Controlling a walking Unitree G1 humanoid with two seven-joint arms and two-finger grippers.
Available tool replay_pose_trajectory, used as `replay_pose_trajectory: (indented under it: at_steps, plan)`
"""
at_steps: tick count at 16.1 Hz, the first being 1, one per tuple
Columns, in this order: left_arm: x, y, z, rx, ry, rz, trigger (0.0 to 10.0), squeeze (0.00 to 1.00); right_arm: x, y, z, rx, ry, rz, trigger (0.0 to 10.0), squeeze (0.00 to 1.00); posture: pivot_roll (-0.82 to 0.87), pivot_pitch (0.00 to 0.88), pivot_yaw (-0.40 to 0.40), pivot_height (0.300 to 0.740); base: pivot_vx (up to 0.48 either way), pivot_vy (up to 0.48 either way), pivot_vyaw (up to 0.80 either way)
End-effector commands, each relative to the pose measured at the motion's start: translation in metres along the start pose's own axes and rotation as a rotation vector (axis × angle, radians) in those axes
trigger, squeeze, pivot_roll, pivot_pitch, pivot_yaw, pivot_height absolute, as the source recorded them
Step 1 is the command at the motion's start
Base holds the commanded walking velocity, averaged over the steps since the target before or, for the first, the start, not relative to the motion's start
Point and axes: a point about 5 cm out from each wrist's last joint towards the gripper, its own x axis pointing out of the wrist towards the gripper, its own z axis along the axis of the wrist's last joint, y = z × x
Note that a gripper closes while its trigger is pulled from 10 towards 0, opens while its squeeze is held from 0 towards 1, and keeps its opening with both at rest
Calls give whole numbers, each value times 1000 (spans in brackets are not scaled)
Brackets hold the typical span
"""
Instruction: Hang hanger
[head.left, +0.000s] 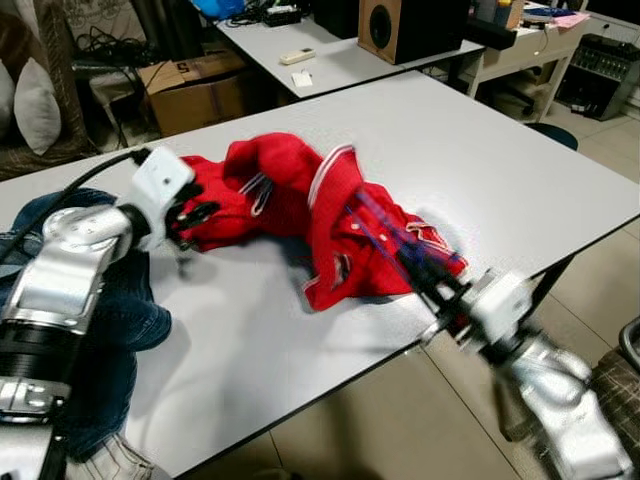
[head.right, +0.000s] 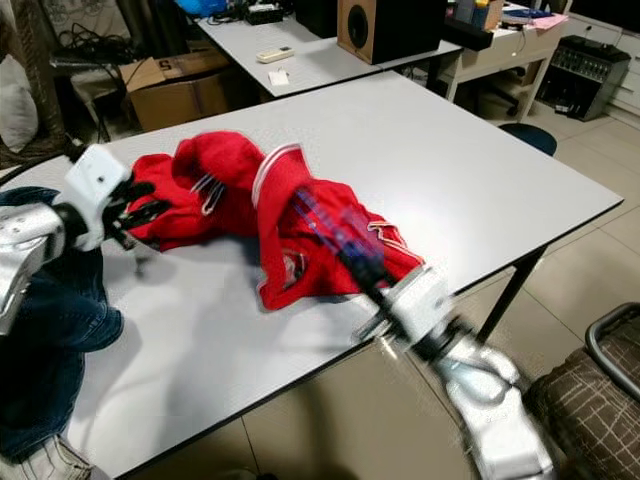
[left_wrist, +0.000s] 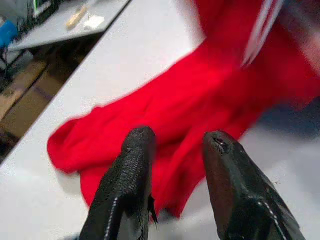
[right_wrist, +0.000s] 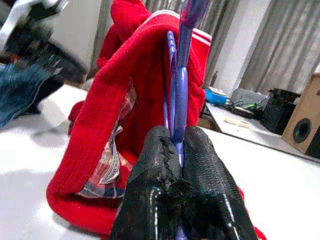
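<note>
Purple hanger (right_wrist: 176, 90) rises steeply inside red jacket (head.left: 300, 200), clamped by right gripper (right_wrist: 176, 150); left gripper (left_wrist: 175, 150) gapes.

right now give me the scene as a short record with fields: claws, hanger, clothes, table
right claw: shut on the hanger, at the near table edge
hanger: blue-purple, pushed up inside the red jacket
red jacket: crumpled on the white table, part lifted by the hanger
left claw: open, at the jacket's far-left end, nothing between its fingers
white table: holds the jacket and jeans
jeans: on the table's left corner, by the left arm
background: second table with a speaker; cardboard box on the floor
</note>
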Motion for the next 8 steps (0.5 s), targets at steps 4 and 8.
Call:
replay_pose_trajectory:
  at_steps: [4, 8]
  plan:
    - [-10, -4, -8, 4, 0, -129, 10000, 502, 1, -22, 31, 55, -51, 106, 10000, 0, 24, 0, 94, 740, 0, 0, 0]
    - [-41, 9, 30, -83, -197, -293, 10000, 1000, -5, -41, 41, 88, 24, 211, 10000, 0, 12, 0, 87, 740, 0, 0, 0]
